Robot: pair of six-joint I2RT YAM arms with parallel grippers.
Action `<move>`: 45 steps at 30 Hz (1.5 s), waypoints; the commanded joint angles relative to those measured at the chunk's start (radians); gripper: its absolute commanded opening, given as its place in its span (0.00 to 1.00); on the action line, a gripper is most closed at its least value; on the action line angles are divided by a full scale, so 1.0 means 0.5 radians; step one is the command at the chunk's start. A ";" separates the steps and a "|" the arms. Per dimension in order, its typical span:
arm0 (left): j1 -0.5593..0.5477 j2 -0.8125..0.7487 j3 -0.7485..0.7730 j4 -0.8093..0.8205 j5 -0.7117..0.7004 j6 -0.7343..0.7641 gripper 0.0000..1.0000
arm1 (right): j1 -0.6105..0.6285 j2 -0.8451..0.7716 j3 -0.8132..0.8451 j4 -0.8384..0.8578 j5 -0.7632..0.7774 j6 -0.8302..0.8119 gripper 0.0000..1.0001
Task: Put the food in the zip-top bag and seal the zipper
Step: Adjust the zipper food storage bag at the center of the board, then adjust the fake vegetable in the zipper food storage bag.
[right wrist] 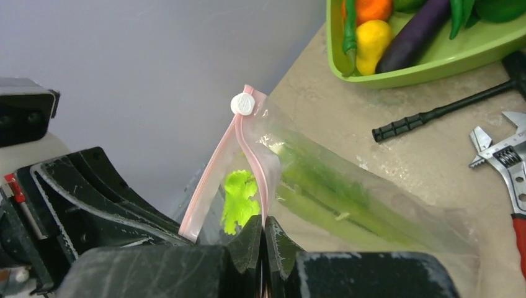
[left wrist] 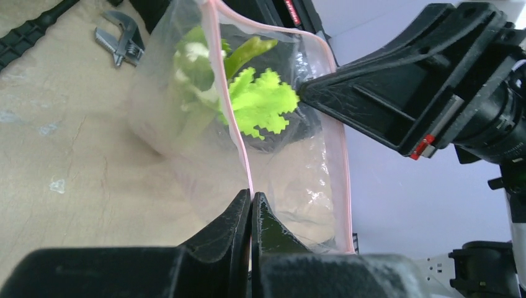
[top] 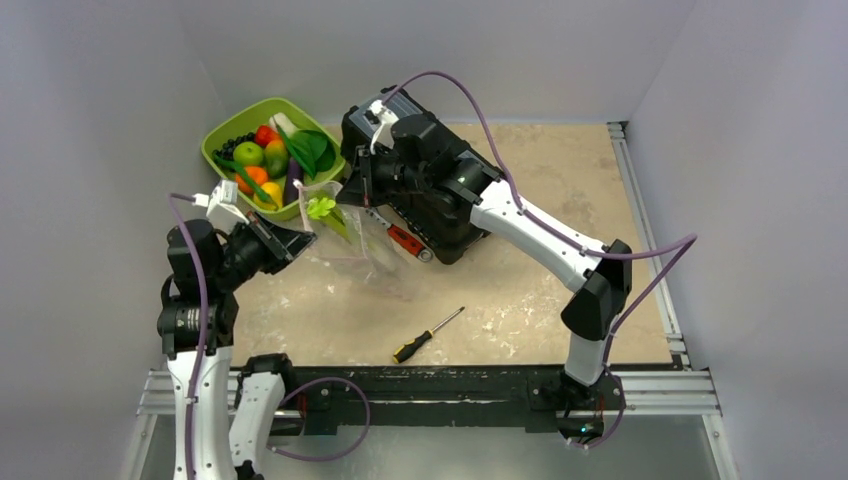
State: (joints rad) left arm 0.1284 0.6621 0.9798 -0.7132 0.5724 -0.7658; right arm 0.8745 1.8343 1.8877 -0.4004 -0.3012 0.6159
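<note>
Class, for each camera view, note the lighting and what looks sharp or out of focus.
Top external: even, soft light, faint shadows, the zip-top bag hard to see against the table. Left wrist: the left gripper is close and soft-edged; the leafy toy is crisp. Right wrist: the right gripper is dark and blurred, the tray sharp.

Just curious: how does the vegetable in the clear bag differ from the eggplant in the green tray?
Colour: the vegetable is pale green with frilly lime leaves; the eggplant is smooth dark purple. Place: the vegetable is inside the bag, pinched by the left gripper and right gripper; the eggplant lies in the tray among other food. Both are long.
</note>
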 commanded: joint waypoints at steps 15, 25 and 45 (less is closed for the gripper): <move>-0.001 0.074 0.292 -0.213 -0.045 0.429 0.44 | 0.034 -0.021 0.112 0.220 -0.367 -0.109 0.00; -0.001 0.045 0.449 -0.370 -0.390 0.592 0.50 | 0.036 -0.033 0.107 0.232 -0.404 -0.149 0.00; -0.370 0.460 0.446 -0.270 -0.821 0.938 0.42 | 0.096 0.026 0.195 0.117 -0.277 -0.300 0.00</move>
State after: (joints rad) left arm 0.0109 0.8822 1.1786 -0.8051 0.3008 -0.4080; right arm 0.9058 1.8496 1.9198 -0.3496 -0.4744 0.5102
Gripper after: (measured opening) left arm 0.430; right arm 0.004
